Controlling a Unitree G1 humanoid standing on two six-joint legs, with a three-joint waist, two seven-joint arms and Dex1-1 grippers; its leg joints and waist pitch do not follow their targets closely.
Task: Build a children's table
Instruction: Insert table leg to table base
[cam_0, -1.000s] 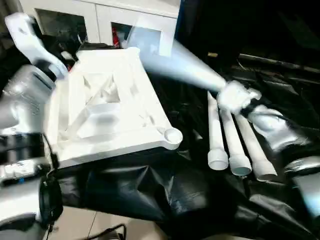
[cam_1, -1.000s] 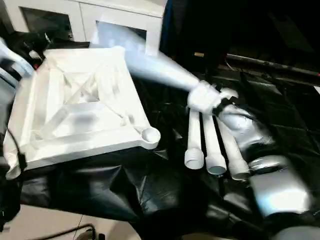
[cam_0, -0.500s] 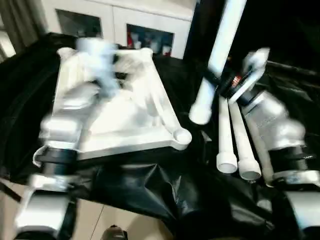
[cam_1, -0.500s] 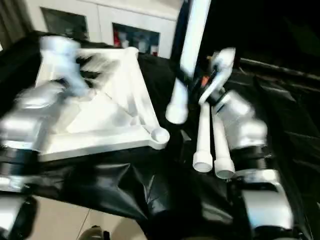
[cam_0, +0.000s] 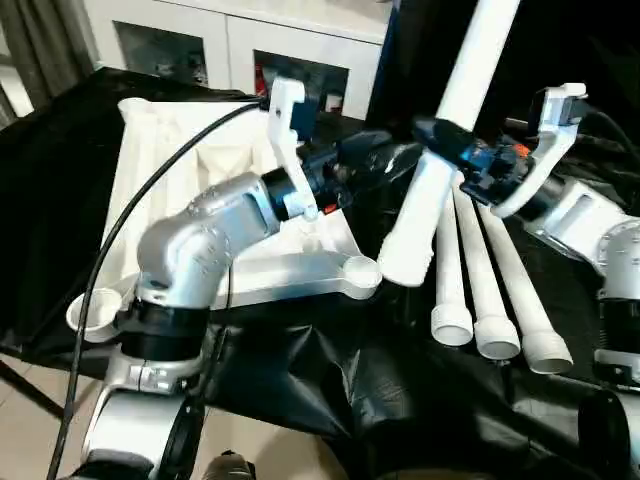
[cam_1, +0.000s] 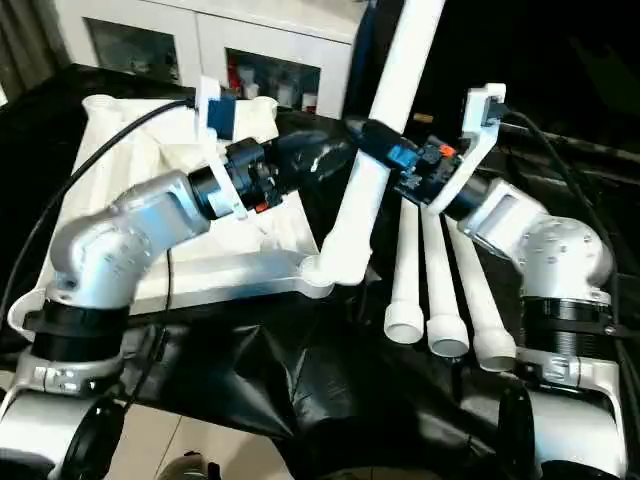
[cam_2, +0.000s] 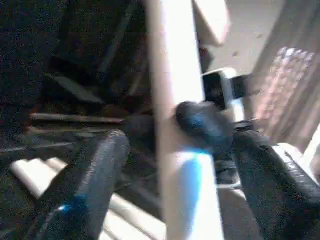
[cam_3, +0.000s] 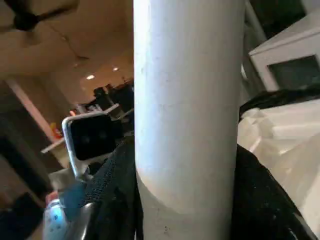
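Note:
The white tabletop (cam_0: 140, 140) lies underside up on black cloth, ribs showing, with a round corner socket (cam_0: 362, 268) at its near right. My right gripper (cam_0: 445, 140) is shut on one white leg (cam_0: 470, 70). That leg stands steeply tilted, and its wide end (cam_0: 405, 255) hangs just beside and above that socket. My left arm reaches across the tabletop. Its gripper (cam_0: 400, 158) is open, and in the left wrist view its fingers (cam_2: 95, 185) have not yet reached the same leg (cam_2: 185, 175) just below the right gripper. Three more legs (cam_0: 485, 300) lie side by side to the right.
A black cable (cam_0: 150, 190) runs from my left wrist over the tabletop. White cabinets (cam_0: 230, 40) stand behind. The black cloth (cam_0: 330, 390) drops off at the front edge to pale floor (cam_0: 40, 420). Another socket (cam_0: 92, 312) sits at the tabletop's near left corner.
My left arm has swung right across the tabletop until its open fingers are just short of the held leg. The leg's wide end has come down closer to the near right socket.

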